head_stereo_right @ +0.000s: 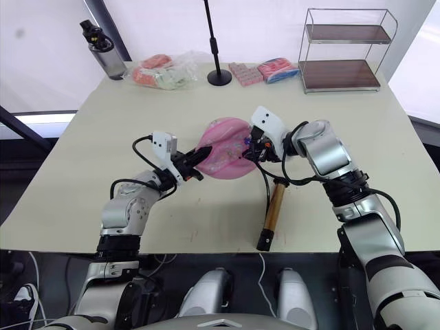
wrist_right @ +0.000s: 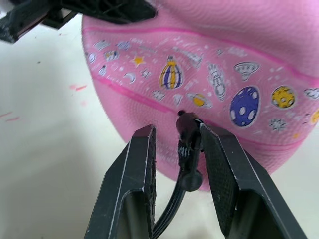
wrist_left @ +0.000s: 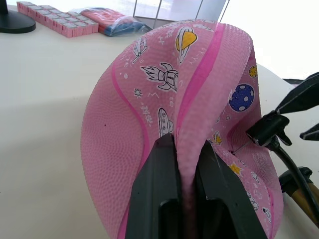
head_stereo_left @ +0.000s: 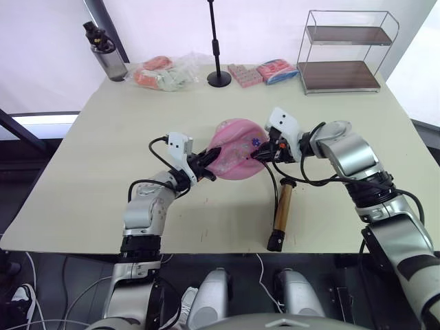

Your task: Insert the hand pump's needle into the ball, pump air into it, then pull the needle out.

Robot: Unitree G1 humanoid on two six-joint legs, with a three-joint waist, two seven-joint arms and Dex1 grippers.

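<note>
1. A dented pink ball (head_stereo_left: 237,148) printed with rockets, planets and stars sits near the middle of the table (head_stereo_left: 103,137), held between two robot grippers.
2. The left gripper (wrist_left: 182,164) has its black fingers pressed together on a fold of the ball's skin.
3. The right gripper (wrist_right: 177,149) has its fingers spread around the black fitting of the needle (wrist_right: 187,132), whose tip meets the ball beside a purple planet print.
4. The hand pump (head_stereo_left: 282,210), gold-bronze with black caps, lies near the table's front edge, its black hose (head_stereo_left: 272,180) curving up to the fitting.
5. No readable writing or brand shows on the ball or pump.
6. A wire rack (head_stereo_left: 344,51) stands at the far right corner, a dark bottle (head_stereo_left: 106,53) at the far left.
</note>
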